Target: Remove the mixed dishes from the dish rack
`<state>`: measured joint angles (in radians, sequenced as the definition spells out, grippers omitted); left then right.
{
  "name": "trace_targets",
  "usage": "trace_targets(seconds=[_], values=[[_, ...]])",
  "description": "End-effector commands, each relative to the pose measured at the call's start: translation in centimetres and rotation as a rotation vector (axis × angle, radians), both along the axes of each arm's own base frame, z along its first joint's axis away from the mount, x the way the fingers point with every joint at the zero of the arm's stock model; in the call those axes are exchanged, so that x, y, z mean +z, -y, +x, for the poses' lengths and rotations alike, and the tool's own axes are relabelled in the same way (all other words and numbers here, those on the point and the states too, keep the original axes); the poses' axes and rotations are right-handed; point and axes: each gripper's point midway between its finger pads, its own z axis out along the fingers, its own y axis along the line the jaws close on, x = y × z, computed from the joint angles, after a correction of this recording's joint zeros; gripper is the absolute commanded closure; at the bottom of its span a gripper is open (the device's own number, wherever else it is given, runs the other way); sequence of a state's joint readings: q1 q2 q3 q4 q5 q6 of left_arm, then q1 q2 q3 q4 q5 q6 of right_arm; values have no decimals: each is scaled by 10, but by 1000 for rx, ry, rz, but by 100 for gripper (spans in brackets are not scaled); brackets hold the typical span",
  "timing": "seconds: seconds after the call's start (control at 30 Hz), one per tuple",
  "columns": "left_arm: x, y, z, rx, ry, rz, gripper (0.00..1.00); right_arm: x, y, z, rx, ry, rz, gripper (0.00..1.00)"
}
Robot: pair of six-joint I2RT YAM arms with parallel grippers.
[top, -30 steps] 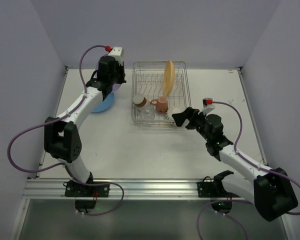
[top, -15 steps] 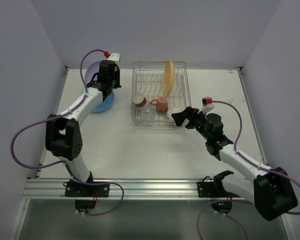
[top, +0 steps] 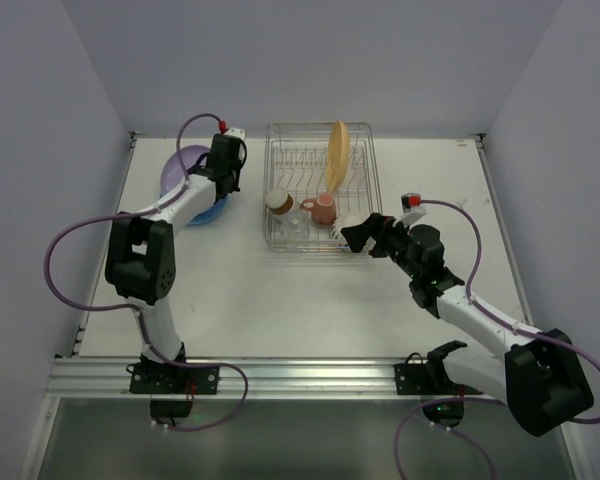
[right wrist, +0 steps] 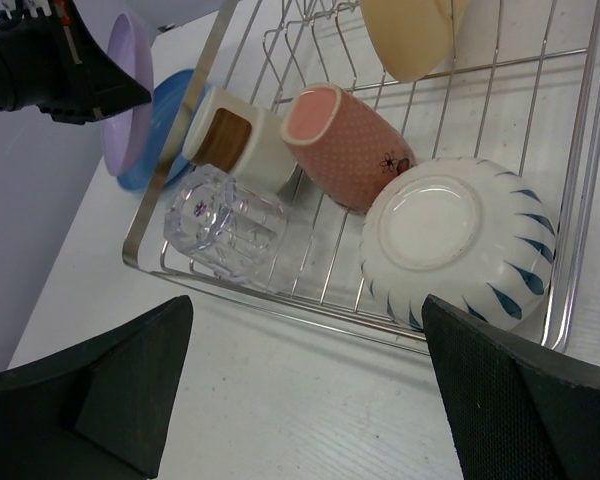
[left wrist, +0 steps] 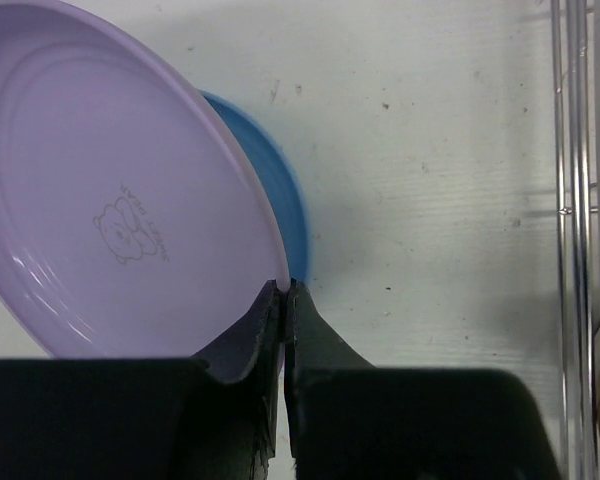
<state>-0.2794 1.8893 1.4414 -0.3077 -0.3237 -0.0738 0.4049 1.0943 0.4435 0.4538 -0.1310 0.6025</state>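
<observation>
My left gripper (left wrist: 283, 288) is shut on the rim of the purple plate (left wrist: 110, 180) and holds it tilted over the blue plate (left wrist: 275, 190), which lies on the table left of the dish rack (top: 310, 247). In the top view the left gripper (top: 224, 165) is beside the purple plate (top: 180, 165). My right gripper (right wrist: 305, 320) is open and empty at the rack's near right corner, just in front of the white bowl (right wrist: 460, 240). The pink mug (right wrist: 345, 140), brown cup (right wrist: 235, 145) and clear glass (right wrist: 225, 220) lie in the rack. The yellow-orange plate (top: 337, 152) stands in the prongs.
The rack's wire edge (left wrist: 570, 200) runs down the right side of the left wrist view. Walls close the table at the far, left and right sides. The arm bases stand on a rail at the near edge.
My left wrist has turned and swung the purple plate out to the left, lower over the blue plate. My right gripper has edged slightly closer to the rack.
</observation>
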Motion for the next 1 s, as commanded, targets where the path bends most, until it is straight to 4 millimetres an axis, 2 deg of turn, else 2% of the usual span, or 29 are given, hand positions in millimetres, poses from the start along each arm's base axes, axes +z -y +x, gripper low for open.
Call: trace_targets(seconds=[0.0, 0.2, 0.53, 0.67, 0.83, 0.97], values=[[11, -16, 8, 30, 34, 82, 100, 18, -8, 5, 27, 37, 20, 1], [-11, -23, 8, 43, -18, 119, 100, 17, -8, 5, 27, 35, 17, 1], [-26, -24, 11, 38, -58, 121, 100, 16, -8, 5, 29, 28, 18, 1], [-35, -25, 12, 41, -89, 121, 91, 16, -7, 5, 23, 28, 17, 1], [-36, -23, 12, 33, -99, 106, 82, 16, -8, 5, 26, 27, 17, 1], [-36, -25, 12, 36, -99, 106, 81, 16, -7, 5, 25, 29, 16, 1]])
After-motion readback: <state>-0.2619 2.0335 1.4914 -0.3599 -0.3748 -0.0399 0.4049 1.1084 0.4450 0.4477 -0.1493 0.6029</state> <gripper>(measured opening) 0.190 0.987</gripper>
